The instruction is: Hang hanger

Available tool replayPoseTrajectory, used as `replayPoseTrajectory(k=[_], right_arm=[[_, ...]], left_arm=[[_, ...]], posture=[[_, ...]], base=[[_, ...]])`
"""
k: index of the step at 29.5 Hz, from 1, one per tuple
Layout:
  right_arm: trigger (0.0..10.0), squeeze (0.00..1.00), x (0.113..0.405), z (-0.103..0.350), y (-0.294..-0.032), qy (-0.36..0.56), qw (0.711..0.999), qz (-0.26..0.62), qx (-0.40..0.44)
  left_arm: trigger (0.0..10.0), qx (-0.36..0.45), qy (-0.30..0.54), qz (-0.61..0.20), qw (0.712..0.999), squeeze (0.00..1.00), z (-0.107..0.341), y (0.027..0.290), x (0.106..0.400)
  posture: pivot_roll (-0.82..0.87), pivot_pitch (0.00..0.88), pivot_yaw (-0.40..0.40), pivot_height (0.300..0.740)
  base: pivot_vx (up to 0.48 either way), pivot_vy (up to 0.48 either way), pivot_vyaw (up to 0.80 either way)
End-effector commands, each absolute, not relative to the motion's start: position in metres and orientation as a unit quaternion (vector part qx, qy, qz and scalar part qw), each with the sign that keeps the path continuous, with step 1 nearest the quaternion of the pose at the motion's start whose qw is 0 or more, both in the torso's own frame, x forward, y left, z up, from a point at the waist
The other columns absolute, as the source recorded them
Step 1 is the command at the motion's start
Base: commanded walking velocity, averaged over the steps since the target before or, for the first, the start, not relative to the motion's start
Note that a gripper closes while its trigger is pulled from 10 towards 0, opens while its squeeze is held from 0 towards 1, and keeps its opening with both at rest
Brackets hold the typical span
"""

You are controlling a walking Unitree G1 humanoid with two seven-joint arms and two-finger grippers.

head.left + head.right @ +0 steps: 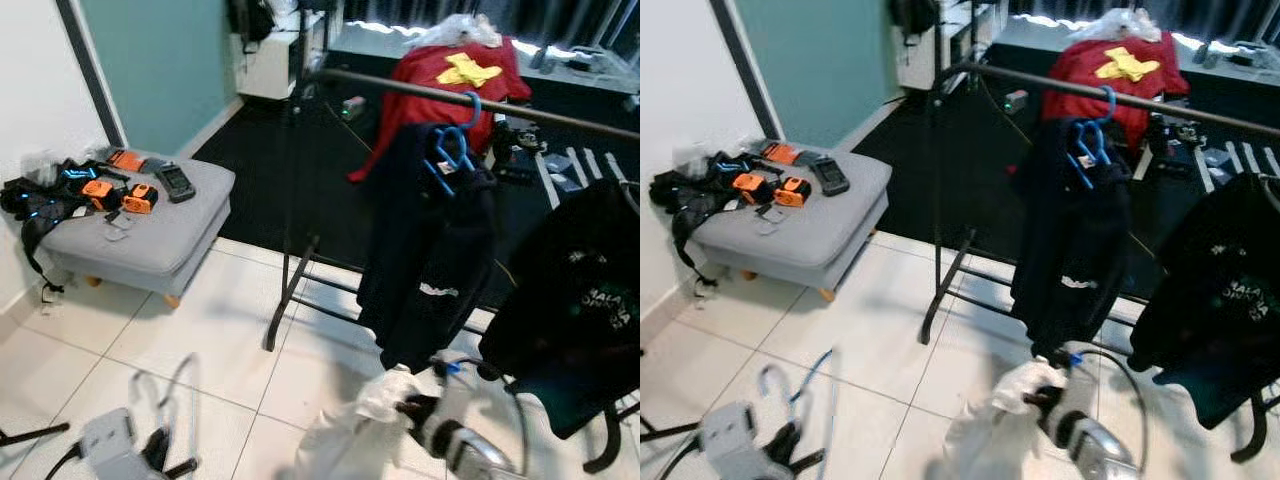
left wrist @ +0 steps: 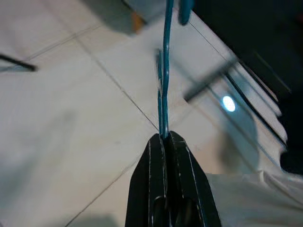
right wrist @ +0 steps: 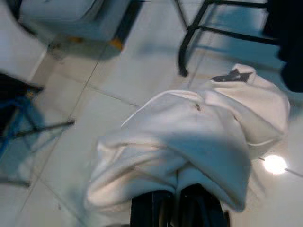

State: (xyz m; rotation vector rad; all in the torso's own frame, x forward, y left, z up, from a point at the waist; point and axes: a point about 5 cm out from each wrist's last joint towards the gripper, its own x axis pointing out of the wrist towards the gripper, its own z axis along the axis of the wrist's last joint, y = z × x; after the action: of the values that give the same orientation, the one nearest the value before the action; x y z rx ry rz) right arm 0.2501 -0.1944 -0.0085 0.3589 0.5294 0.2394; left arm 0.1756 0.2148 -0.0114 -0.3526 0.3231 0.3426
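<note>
My left gripper [image 2: 164, 136] sits low at the left, shut on the thin wire of a blue hanger [image 2: 164, 85]. In the eye views the hanger [image 1: 160, 390] is blurred and rises above the gripper over the white floor tiles. My right gripper [image 1: 410, 408] is low at the centre right, shut on a crumpled white garment [image 3: 189, 142] that hangs from its fingertips and leaves the black fingers in view. The garment [image 1: 340, 440] hangs down towards the floor. Just ahead stands a black clothes rack [image 1: 400, 88] with a dark shirt [image 1: 430, 260] on a blue hanger [image 1: 452, 150].
A second dark garment [image 1: 580, 310] hangs at the rack's right end, and a red shirt [image 1: 450, 85] lies behind the rail. A grey ottoman [image 1: 170, 240] at the left carries orange devices and black straps. The rack's black feet [image 1: 285, 300] rest on the tiles.
</note>
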Motion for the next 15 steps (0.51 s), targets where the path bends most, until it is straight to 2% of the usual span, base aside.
replayPoseTrajectory(k=[1,6,11,13,15], right_arm=[[10.0,0.0,0.251,-0.008,-0.196,0.253,0.945,0.109,0.173],[10.0,0.0,0.247,-0.011,-0.205,0.251,0.949,0.092,0.169],[10.0,0.0,0.247,-0.013,-0.199,0.249,0.95,0.082,0.172],[10.0,0.0,0.25,-0.012,-0.204,0.247,0.951,0.072,0.173],[10.0,0.0,0.253,-0.008,-0.222,0.241,0.954,0.054,0.169]], left_arm=[[10.0,-0.18,0.18,0.179,0.95,0.0,-0.023,0.218,0.165],[10.0,-0.168,0.193,0.148,0.955,0.0,-0.033,0.221,0.164],[10.0,-0.183,0.22,0.124,0.95,0.0,-0.043,0.224,0.158],[10.0,-0.176,0.232,0.117,0.95,0.0,-0.05,0.233,0.151],[10.0,-0.176,0.237,0.12,0.948,0.0,-0.055,0.241,0.148]], posture=[[-0.01,0.089,-0.076,0.74],[-0.02,0.086,-0.064,0.74],[-0.02,0.083,-0.06,0.74],[-0.01,0.081,-0.057,0.74],[-0.01,0.08,-0.057,0.74]], base=[[0.0,0.0,0.75],[0.0,0.0,0.74],[0.0,0.0,0.74],[0.0,0.0,0.74],[0.0,0.0,0.74]])
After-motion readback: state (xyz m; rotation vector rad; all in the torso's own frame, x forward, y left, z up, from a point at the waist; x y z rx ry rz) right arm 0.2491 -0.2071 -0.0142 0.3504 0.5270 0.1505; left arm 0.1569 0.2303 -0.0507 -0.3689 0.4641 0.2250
